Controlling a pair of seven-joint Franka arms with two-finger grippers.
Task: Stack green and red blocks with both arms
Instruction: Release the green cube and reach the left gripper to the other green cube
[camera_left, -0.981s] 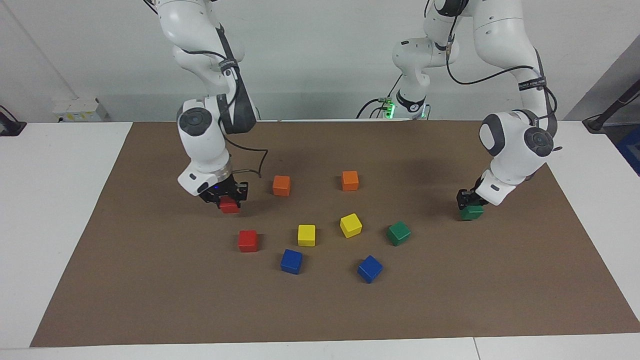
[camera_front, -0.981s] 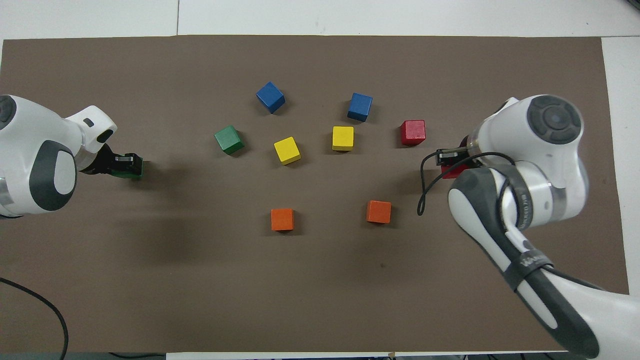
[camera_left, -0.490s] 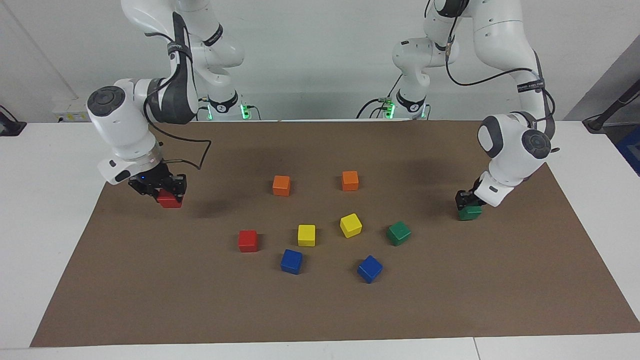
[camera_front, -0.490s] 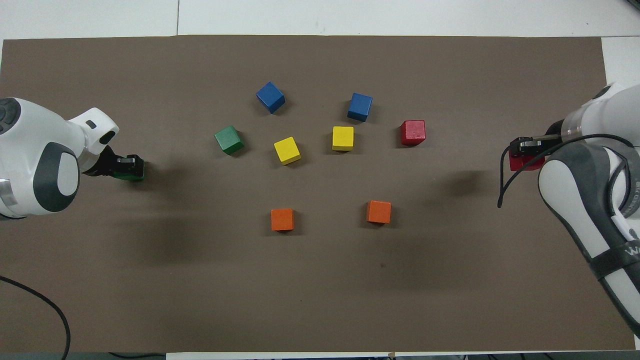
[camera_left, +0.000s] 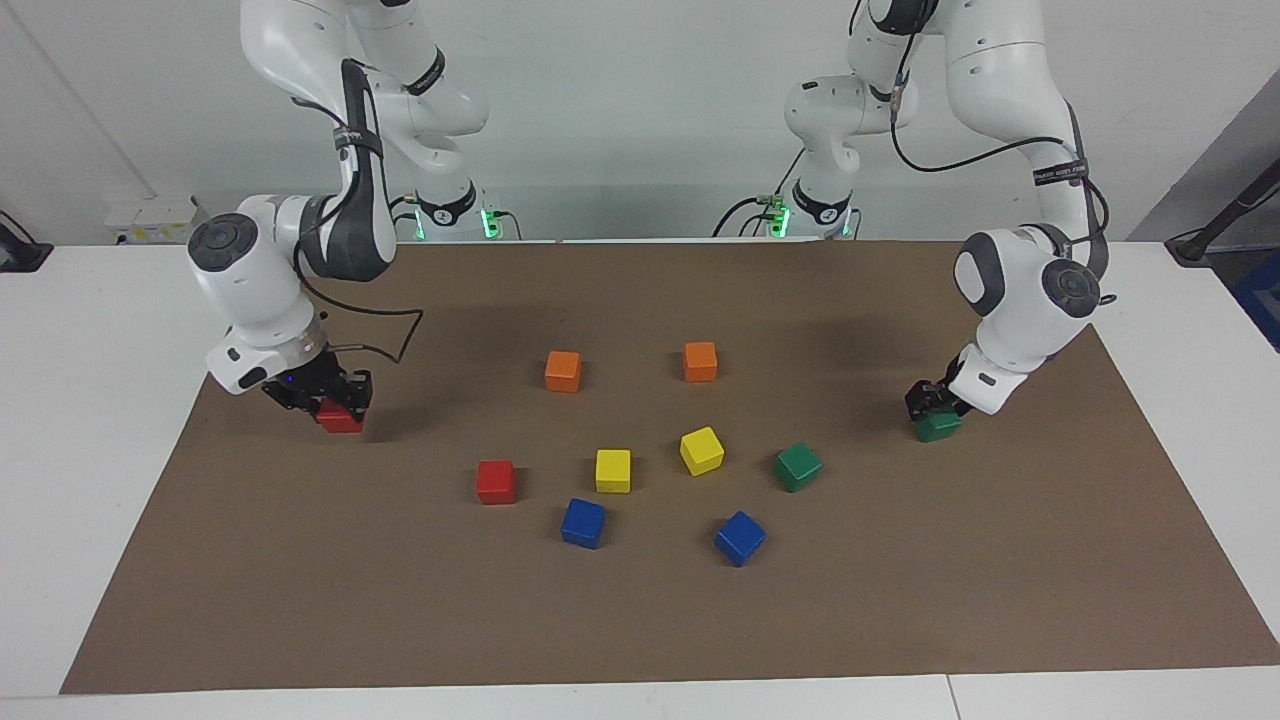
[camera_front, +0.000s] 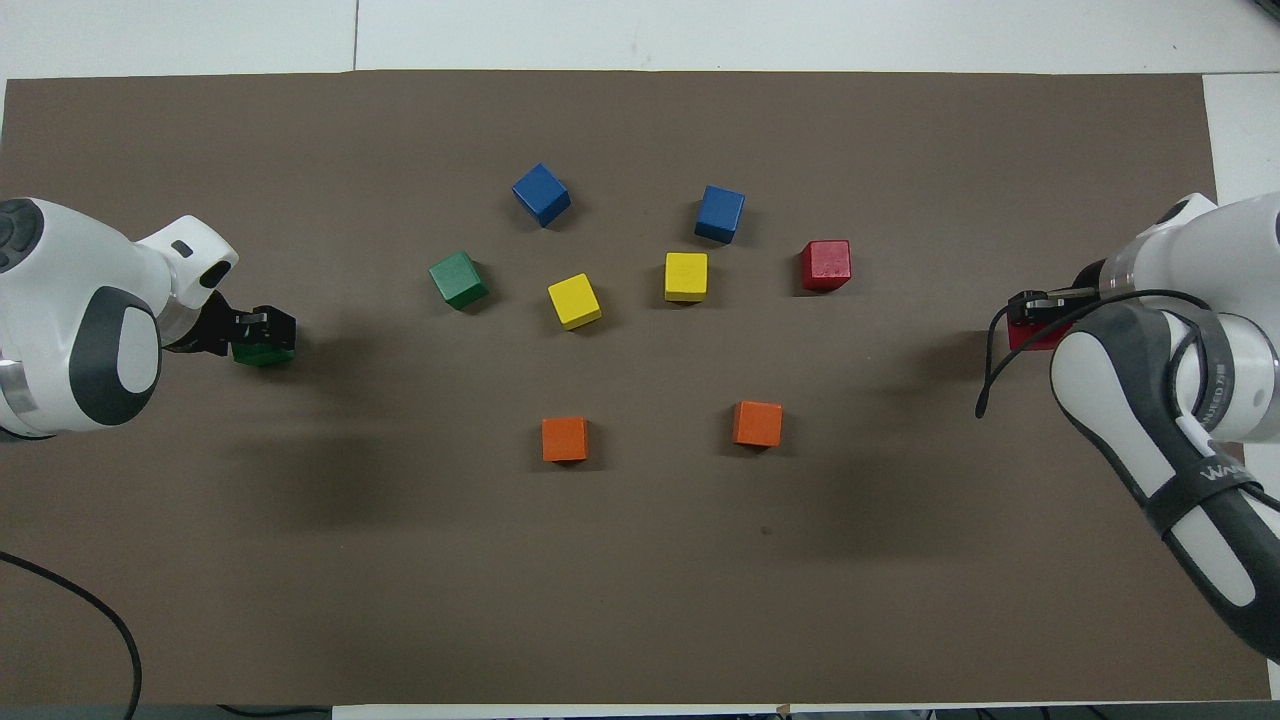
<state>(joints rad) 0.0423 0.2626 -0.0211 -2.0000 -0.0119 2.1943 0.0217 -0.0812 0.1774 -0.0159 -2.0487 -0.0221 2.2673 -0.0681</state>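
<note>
Both arms work low at the ends of the table. My right pincer is clamped around one red block at the right arm's end. My left pincer is releasing one green block at the left arm's end. I cannot tell whether the red block rests down, and an early release could tumble it. Farther out, the loose red block and loose green block sit beside yellow cubes and blue cubes, which a careless pickup could knock.
</note>
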